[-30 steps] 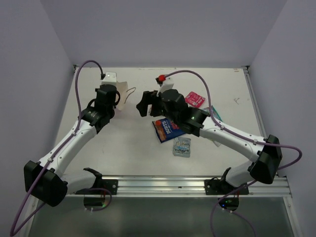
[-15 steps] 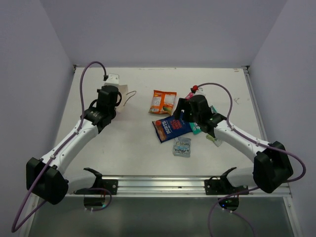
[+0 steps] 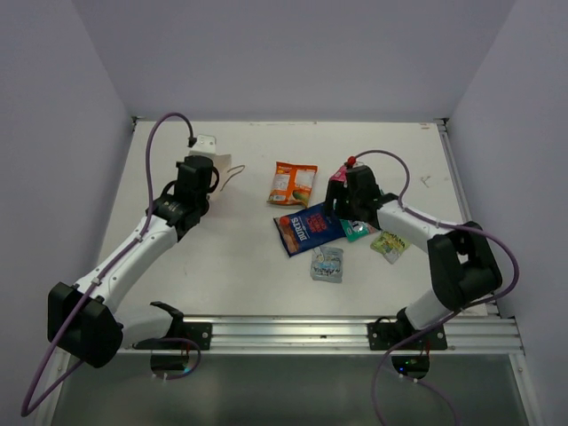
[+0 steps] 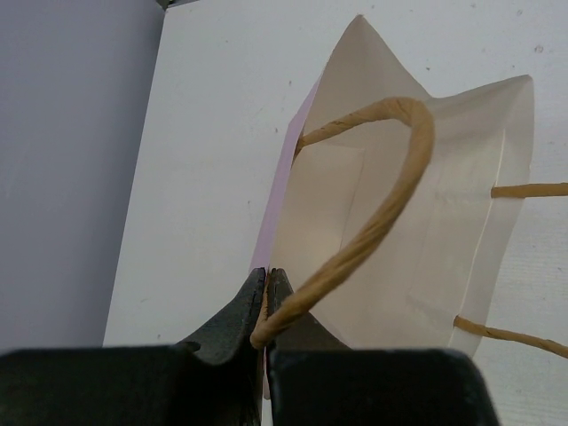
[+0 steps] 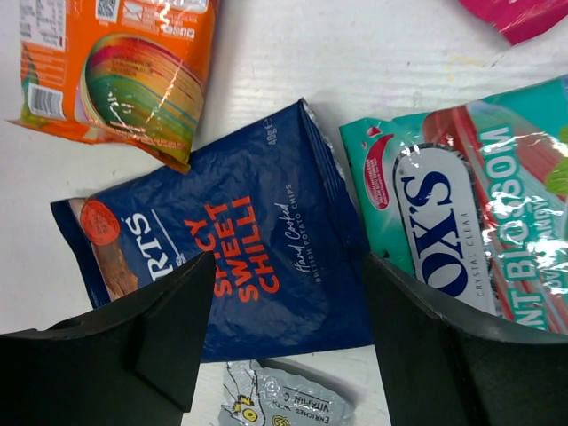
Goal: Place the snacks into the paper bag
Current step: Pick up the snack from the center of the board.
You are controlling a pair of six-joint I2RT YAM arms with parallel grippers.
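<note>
Being spread above the blue packet (image 5: 240, 240), the right gripper (image 5: 288, 297) could be shut on the touching teal packet (image 5: 461, 222) too; the bag (image 4: 461, 177) is clamped by the left gripper (image 4: 267, 277).

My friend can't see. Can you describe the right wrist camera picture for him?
The right gripper hangs open over a dark blue chip packet lying on the white table. An orange packet lies upper left, a teal-green packet to the right, a silver packet below, and the corner of a pink packet at top right.
</note>
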